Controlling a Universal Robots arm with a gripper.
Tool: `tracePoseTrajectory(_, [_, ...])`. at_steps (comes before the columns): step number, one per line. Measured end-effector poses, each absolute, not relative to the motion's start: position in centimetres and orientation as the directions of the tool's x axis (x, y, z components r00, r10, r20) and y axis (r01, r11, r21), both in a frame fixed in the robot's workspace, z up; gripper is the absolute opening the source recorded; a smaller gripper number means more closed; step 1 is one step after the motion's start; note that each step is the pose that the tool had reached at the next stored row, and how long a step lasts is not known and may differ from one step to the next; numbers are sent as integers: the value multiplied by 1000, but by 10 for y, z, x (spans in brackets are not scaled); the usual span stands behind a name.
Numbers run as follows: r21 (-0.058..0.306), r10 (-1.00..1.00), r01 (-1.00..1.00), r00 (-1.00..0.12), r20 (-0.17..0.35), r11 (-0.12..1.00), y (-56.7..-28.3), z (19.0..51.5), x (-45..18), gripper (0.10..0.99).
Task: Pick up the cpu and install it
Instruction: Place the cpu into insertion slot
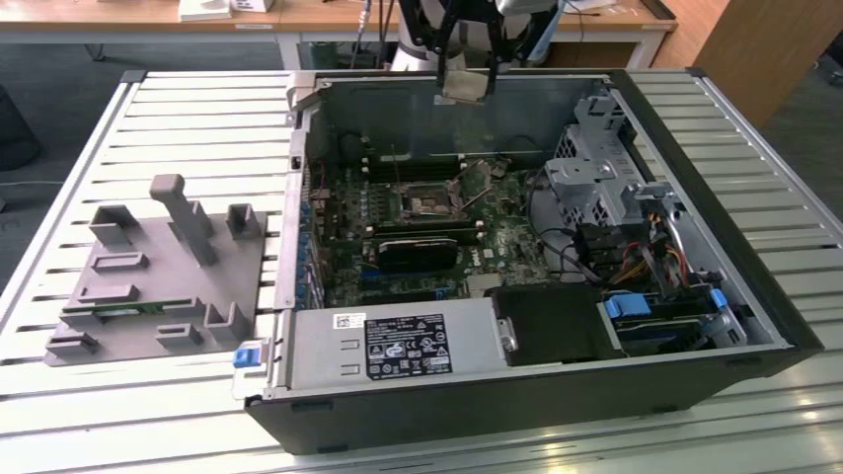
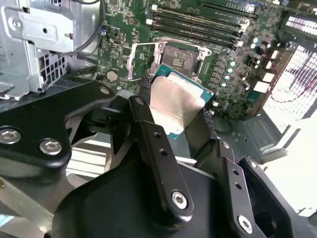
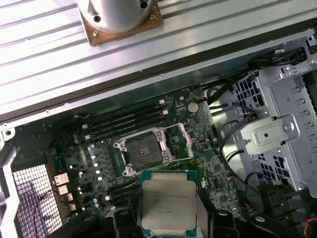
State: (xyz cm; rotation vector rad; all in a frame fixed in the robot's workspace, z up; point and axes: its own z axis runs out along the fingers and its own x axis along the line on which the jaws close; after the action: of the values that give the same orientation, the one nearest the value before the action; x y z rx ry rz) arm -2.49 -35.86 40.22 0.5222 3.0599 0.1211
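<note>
Right, the gripper (image 2: 174, 118) is pinching the cpu (image 2: 173, 96) by its edges, hanging high over the open motherboard socket (image 2: 181, 58); any slip or skewed descent is risking bent socket pins.

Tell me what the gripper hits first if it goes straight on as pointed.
The chip in the gripper would likely meet the open socket or the board beside it first; nothing shows between them, but depth is unclear.
</note>
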Motion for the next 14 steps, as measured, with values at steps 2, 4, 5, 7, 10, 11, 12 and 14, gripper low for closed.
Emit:
tracePoseTrajectory(2, [83,352,349,-936,-21,933,-358,402,-25,529])
tracePoseTrajectory(4, [83,372,369,-928,-21,926,-358,401,-25,529])
tracePoseTrajectory(5, [83,383,380,-924,-21,921,-358,400,-25,529])
tracePoseTrajectory(7, [83,404,401,-914,-21,912,-358,400,-25,529])
tracePoseTrajectory(10, [83,437,434,-899,-21,897,-358,399,-25,529])
tracePoseTrajectory(11, [83,448,445,-894,-21,892,-357,398,-25,529])
tracePoseTrajectory(12, [83,458,455,-889,-21,887,-357,398,-25,529])
tracePoseTrajectory(14, [83,478,475,-878,-21,876,-357,397,-25,529])
